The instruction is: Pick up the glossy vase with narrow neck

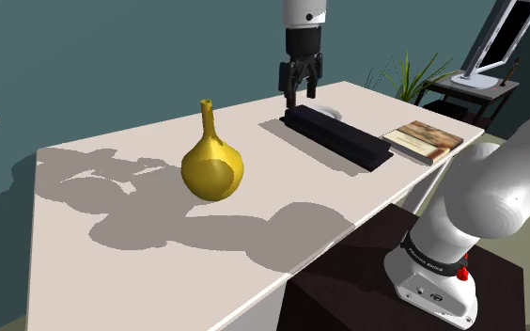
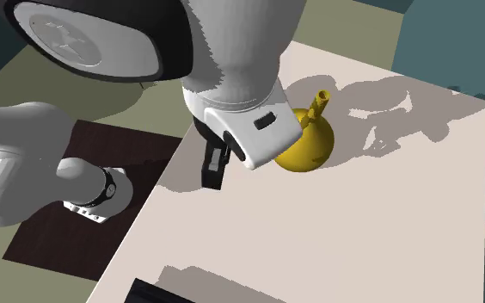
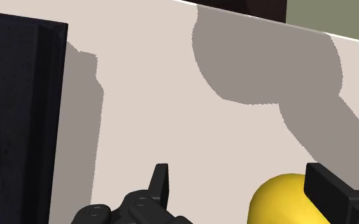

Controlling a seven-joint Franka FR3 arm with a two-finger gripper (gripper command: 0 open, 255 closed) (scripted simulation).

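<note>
The vase is glossy yellow, with a round belly and a thin upright neck, and it stands near the middle of the pale table. My black gripper hangs open well above the table, toward the shoulder view's right of the vase, over bare table between it and a flat black slab. In the second exterior view the vase shows just past the hand, whose fingers point down. In the wrist view the vase's belly lies below the gripper, close to one finger, with nothing touching it.
A book lies beside the black slab at the table's edge. A side table with a monitor and a plant stand beyond. The arm's dark stand sits against the table's near edge.
</note>
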